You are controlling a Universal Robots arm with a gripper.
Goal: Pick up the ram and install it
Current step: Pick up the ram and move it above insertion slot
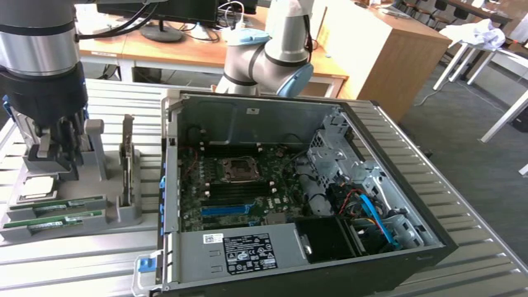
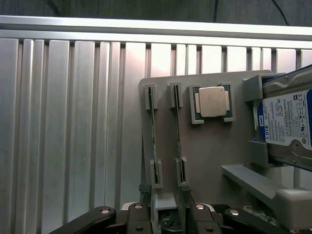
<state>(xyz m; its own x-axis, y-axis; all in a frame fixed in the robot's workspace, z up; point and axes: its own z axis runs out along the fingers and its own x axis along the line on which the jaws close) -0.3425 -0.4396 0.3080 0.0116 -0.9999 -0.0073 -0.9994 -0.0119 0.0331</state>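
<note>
In the exterior view my gripper [image 1: 51, 162] hangs over the grey parts holder [image 1: 123, 213] at the exterior view's left, well apart from the open computer case [image 1: 429, 241]. The ram [image 1: 59, 206] stands on edge in its slot on the camera's side of my tool, long axis running across the view, with a second stick [image 1: 51, 223] parallel just beside it.

In the wrist view my gripper [image 2: 168, 220] stands part open and empty. The ram [image 2: 153, 134] and the second stick [image 2: 177, 131] sit edge-on in their clips, their long axes running straight away from my fingers [image 2: 141, 217], near ends just ahead of them. The processor [image 2: 213, 101] and the hard drive [image 2: 287, 124] lie off to one side.
</note>
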